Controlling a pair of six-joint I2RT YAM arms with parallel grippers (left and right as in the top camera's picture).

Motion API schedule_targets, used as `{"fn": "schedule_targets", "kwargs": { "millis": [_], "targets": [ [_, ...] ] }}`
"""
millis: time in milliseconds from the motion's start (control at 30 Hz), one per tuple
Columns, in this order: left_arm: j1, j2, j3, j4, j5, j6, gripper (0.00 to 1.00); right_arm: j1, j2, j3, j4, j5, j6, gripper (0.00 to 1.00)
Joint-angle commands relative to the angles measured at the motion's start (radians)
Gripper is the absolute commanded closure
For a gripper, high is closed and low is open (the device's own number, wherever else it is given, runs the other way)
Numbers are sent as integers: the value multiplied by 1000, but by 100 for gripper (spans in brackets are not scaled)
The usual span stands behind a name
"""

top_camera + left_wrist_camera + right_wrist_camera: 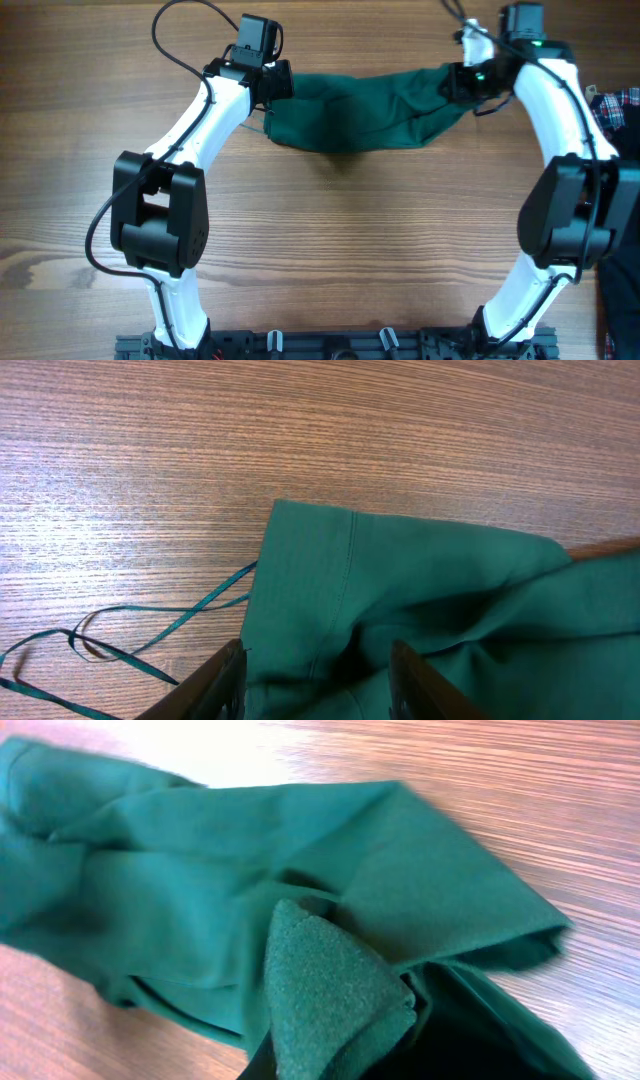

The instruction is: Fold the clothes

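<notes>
The clothes (360, 110), one dark green garment, lie in a band, its right end lifted, across the upper middle of the overhead frame. They are held only by our right hand, with a shadow on the wooden tabletop (350, 240) just below.

Our left hand (272, 85) is at the band's left end. In the left wrist view its fingers (225, 680) stand apart at the bottom edge with bunched green fabric between them, but they do not pinch it. A thin green string (120, 645) trails over the wood in the lower left of that view.

Our right hand (458, 85) is closed, clamped on the band's right end. In the right wrist view the fabric fans out from it toward the upper left.

At the right edge of the overhead frame a red-blue plaid cloth (612, 105) lies partly behind the right arm. Below it is something black (622, 310) that we cannot make out. A black cable (170, 40) loops at the upper left.
</notes>
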Motion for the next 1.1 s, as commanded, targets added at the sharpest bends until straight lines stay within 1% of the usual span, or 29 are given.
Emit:
{"fn": "schedule_targets", "kwargs": {
  "millis": [0,167,300,333,367,400,500,600,667,700,733,833,867,933,1000,1067],
  "targets": [
    [5,9,14,3,12,2,54,112,-17,19,-3,26,-37,96],
    [5,9,14,-4,12,2,54,256,-17,19,4,27,-39,96],
    [5,9,14,-11,11,2,54,334,-17,16,22,109,-37,95],
    [5,9,14,-18,11,2,54,338,-17,16,23,108,-36,83],
    [5,9,14,-23,11,3,54,339,-17,16,24,108,-36,80],
    [6,9,14,-24,11,6,54,339,-17,16,27,107,-35,81],
    [5,9,14,-25,11,6,55,339,-17,16,42,103,-20,95],
    [6,9,14,-19,11,5,55,339,-17,2,71,101,-7,96],
    [12,9,14,-15,-37,5,55,339,-13,-5,101,56,10,96],
    [18,9,14,-19,-50,5,55,341,-7,-5,117,31,48,96],
    [23,9,14,-16,-48,-2,55,349,-3,-5,132,6,70,96],
    [32,9,14,-17,-48,-3,56,391,28,-8,192,11,85,96],
    [32,9,14,-16,-48,-2,60,401,41,-8,207,21,106,96],
    [31,9,14,-24,-48,-2,71,397,47,-8,210,130,205,96],
    [25,-3,14,-24,-48,-2,80,365,31,3,210,132,195,96],
    [5,-16,14,-33,-48,-2,91,319,22,3,182,191,195,96]
  ]
}}
